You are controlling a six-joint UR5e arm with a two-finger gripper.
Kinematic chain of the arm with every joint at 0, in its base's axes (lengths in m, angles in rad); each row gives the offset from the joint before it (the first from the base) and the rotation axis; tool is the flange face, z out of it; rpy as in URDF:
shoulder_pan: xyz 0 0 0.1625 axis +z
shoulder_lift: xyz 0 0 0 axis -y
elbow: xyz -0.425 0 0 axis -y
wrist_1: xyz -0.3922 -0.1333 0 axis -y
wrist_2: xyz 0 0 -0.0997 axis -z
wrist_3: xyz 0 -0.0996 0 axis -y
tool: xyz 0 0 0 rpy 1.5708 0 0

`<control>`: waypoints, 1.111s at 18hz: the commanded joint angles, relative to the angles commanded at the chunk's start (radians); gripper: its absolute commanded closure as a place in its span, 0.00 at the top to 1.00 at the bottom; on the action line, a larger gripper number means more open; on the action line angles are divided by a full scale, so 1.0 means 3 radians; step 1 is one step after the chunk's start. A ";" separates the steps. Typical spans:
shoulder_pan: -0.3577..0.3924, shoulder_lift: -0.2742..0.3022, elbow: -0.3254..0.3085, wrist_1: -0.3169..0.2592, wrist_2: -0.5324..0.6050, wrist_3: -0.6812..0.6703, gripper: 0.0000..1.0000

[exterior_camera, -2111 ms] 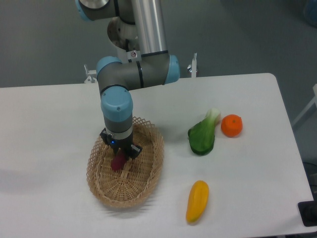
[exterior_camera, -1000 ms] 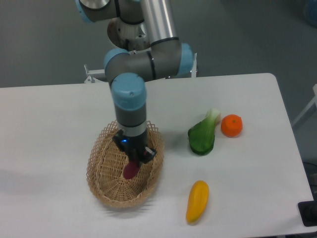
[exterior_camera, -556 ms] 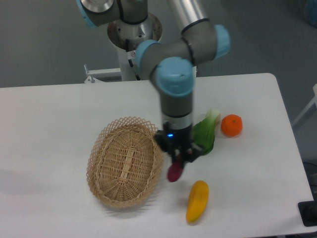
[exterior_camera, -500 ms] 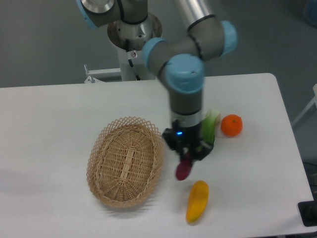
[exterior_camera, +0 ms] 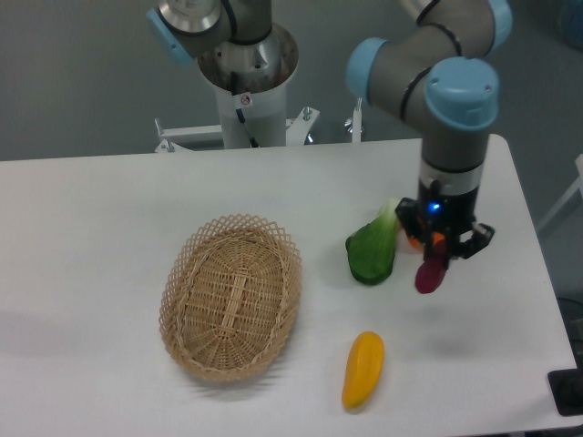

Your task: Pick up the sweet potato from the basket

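My gripper is shut on the magenta-purple sweet potato and holds it in the air over the right part of the table. The sweet potato hangs below the fingers, tilted. The oval tan wicker basket sits at the left centre of the table with nothing in it. The gripper is well to the right of the basket, just right of the green vegetable.
A green leafy vegetable lies left of the gripper. A round orange fruit is mostly hidden behind the gripper. A yellow-orange elongated vegetable lies near the front edge. The table's right edge is close to the arm.
The gripper lifted the sweet potato out of the basket and carried it right, past the yellow vegetable, to in front of the orange fruit. The basket now holds nothing.
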State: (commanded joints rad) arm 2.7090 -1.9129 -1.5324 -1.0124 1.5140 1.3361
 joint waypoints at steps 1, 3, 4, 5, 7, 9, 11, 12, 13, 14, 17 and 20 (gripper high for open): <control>0.0000 -0.0015 0.0000 0.0005 0.0000 0.0000 0.32; 0.0000 -0.0026 -0.0005 0.0026 0.0005 -0.0005 0.32; 0.0000 -0.0031 -0.0005 0.0026 0.0005 0.0000 0.32; 0.0000 -0.0041 -0.0005 0.0031 0.0000 0.0000 0.32; 0.0000 -0.0061 0.0005 0.0041 0.0000 0.0000 0.32; 0.0000 -0.0066 0.0010 0.0041 0.0000 -0.0005 0.32; 0.0000 -0.0072 0.0000 0.0046 0.0000 0.0000 0.32; 0.0000 -0.0072 0.0000 0.0046 0.0000 -0.0005 0.32; 0.0000 -0.0072 0.0000 0.0046 0.0000 0.0000 0.32; 0.0000 -0.0067 0.0000 0.0046 0.0000 -0.0005 0.32; 0.0000 -0.0061 -0.0005 0.0041 0.0000 0.0000 0.32; 0.0000 -0.0056 -0.0005 0.0041 0.0000 -0.0005 0.32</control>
State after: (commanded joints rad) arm 2.7090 -1.9297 -1.5340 -1.0002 1.5140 1.3346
